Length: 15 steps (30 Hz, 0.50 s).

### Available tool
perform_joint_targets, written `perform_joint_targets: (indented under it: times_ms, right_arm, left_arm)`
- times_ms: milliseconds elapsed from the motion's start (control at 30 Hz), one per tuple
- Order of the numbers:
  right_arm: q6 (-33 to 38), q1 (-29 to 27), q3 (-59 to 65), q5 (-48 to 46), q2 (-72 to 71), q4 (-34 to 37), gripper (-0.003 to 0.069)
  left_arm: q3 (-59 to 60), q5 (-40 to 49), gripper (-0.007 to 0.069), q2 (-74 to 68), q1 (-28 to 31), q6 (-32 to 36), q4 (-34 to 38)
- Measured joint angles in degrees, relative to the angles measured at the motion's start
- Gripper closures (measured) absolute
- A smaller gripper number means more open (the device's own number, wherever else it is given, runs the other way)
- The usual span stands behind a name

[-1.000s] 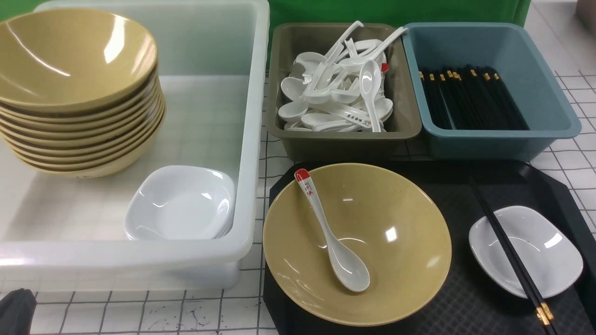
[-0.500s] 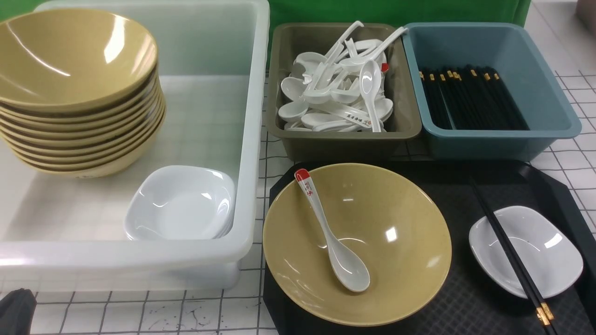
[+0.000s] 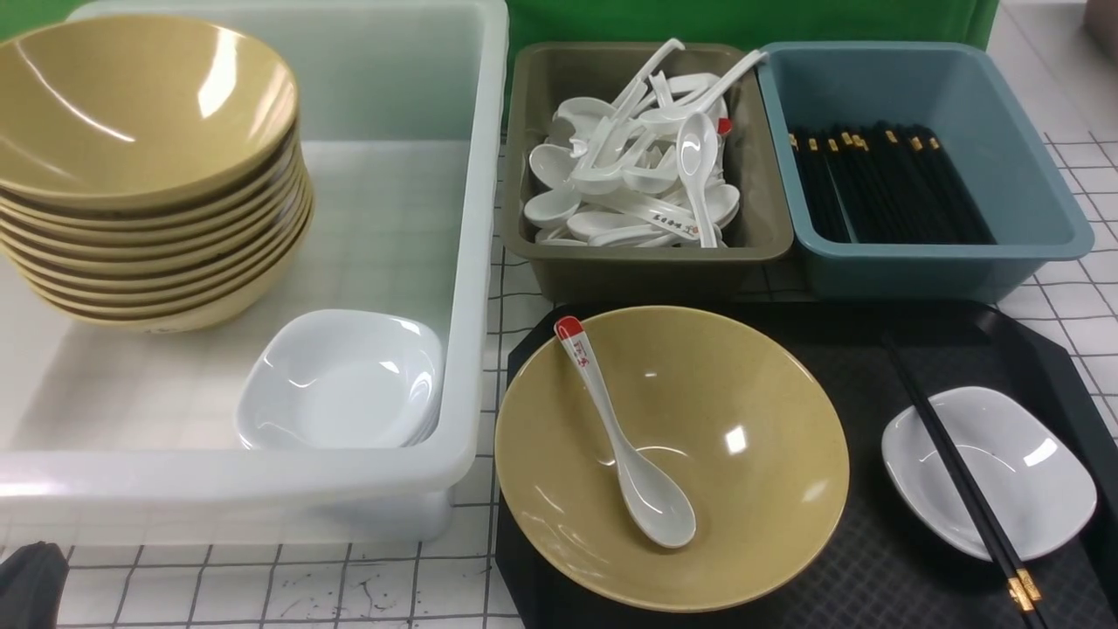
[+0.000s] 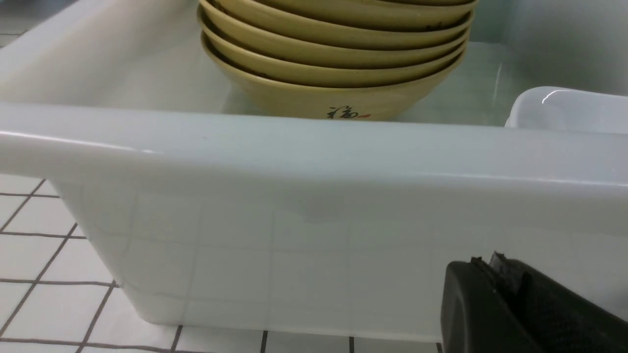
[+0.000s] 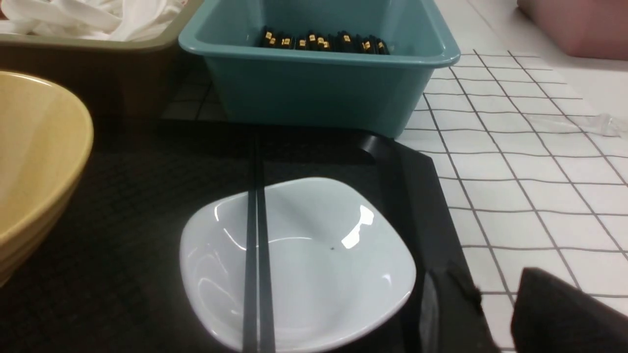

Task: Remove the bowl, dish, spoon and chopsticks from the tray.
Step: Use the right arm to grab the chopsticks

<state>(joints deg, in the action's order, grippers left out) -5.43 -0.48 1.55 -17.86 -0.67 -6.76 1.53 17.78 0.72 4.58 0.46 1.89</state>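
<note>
Black tray (image 3: pixel 873 349) carries the yellow bowl (image 3: pixel 742 489), red-tipped spoon (image 3: pixel 611 428) lying inside it, and the white dish (image 3: pixel 1022 472), chopsticks (image 3: pixel 952 463) laid across it. Left gripper (image 4: pixel 490 274): fingers together, empty, beside the white tub (image 4: pixel 314 162). Right gripper (image 5: pixel 549 309): fingers part open.

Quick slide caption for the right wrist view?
Chopsticks lying across the white dish on the black tray, blue bin beyond it.

Front view looks down over the tray (image 3: pixel 873 559) from its near side; right wrist view, low and close, shares its right end; left wrist view faces the tub (image 4: pixel 314 162) left of it.
</note>
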Motion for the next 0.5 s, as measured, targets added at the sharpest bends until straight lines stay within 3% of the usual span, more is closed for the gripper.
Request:
perform_joint_targets:
  times_ms: [500]
  right_arm:
    - [0.0,0.0,0.0,2.5,0.0,0.0,0.0421]
  left_arm:
    - [0.0,0.0,0.0638,0.0,0.0,0.0,0.0]
